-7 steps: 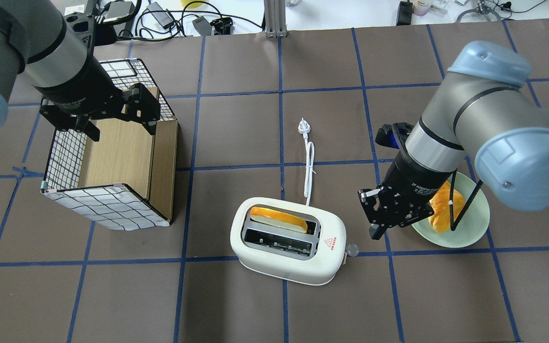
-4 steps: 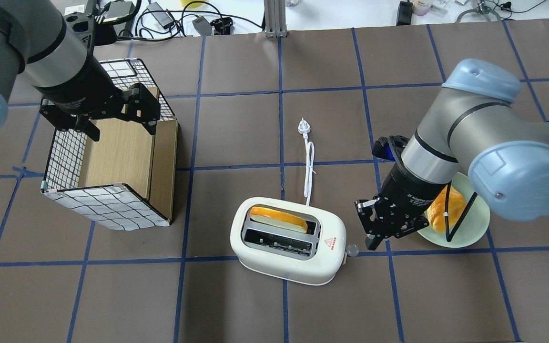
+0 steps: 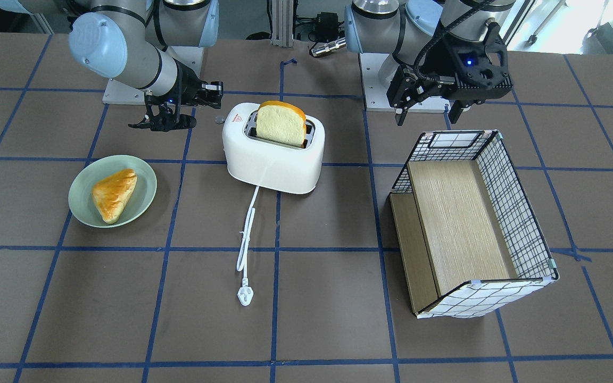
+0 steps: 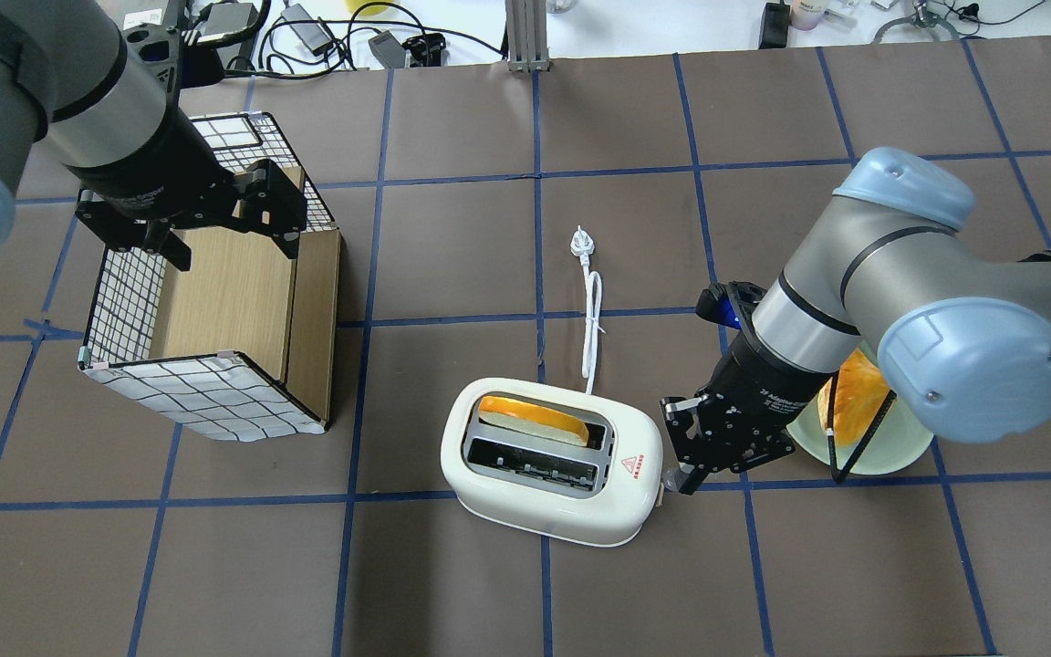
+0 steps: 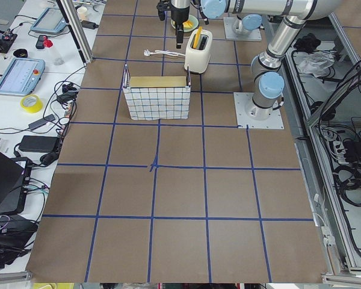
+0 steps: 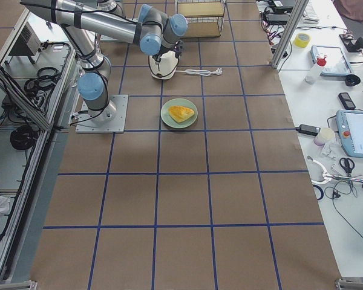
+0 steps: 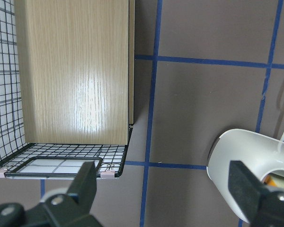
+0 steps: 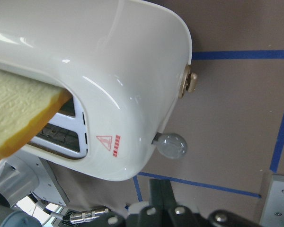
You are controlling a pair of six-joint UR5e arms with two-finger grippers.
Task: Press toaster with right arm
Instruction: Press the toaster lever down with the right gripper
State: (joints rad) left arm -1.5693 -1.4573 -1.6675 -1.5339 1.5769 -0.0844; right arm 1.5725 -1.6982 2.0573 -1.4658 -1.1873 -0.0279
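right gripper (image 4: 685, 474): black jaws drawn together, holding nothing, tip just beside the toaster's right end.
toaster (image 4: 539, 516): white, mid-table, a bread slice (image 4: 530, 422) standing in one slot.
lever (image 8: 173, 145): clear round knob jutting from the end that faces the gripper, just ahead of its tip.
long axis: left to right, lever end toward the right arm (image 4: 854, 274).
nearer arm: the right; left gripper (image 4: 224, 239) hangs wide and empty over the basket (image 4: 206, 392), well apart.

The white toaster (image 4: 544, 511) stands upright near the green plate (image 4: 901, 452), with bread in one slot. The silver right arm (image 4: 840, 274) leans over that plate.
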